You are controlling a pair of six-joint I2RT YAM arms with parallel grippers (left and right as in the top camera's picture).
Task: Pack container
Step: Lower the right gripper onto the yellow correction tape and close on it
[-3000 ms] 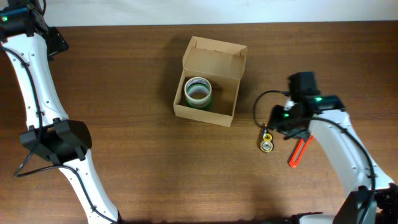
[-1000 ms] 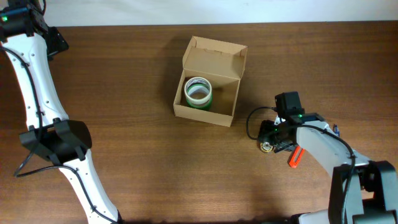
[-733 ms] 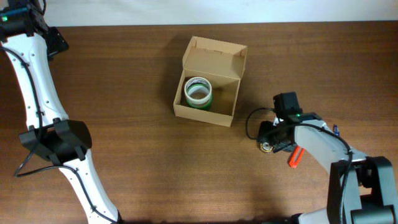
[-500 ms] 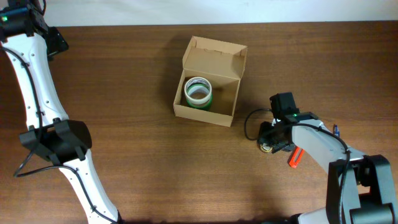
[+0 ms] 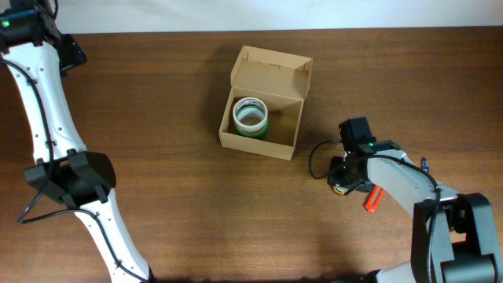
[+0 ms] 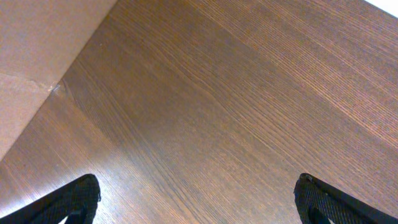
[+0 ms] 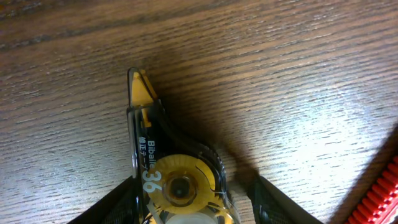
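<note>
Where the overhead view has its middle, the container (image 5: 256,145) stands on the wooden table (image 5: 157,102). It is a plain tan cardboard box, and its flap lid stands open along the edge nearest the top of the frame. A green tape roll (image 5: 251,117) lies flat inside it, hole upward, close to the box's left wall.

To the lower right of the box and well apart from it, the right gripper (image 5: 343,181) is down at the tabletop. Its wrist view shows a clear-and-yellow tape dispenser (image 7: 168,162) lying flat on the wood, nose toward the top of the frame and yellow wheel near the bottom edge. The two dark fingers (image 7: 118,205) stand on either side of the wheel end. The one at the lower left is right against the dispenser's casing, while the one at the lower right shows a strip of table between itself and the casing. The fingers are therefore apart, straddling the dispenser and not clamped on it. An orange-red ridged object (image 5: 372,196) lies just to the right of the dispenser, and its edge shows in the lower right corner of the wrist view.

The left arm (image 5: 47,118) runs up the left side of the overhead frame, far from the box. The left gripper (image 6: 199,199) has its fingertips spread wide at the two bottom corners of its view. Between them is only wood grain, and a pale tan surface (image 6: 37,56) fills the upper left.
</note>
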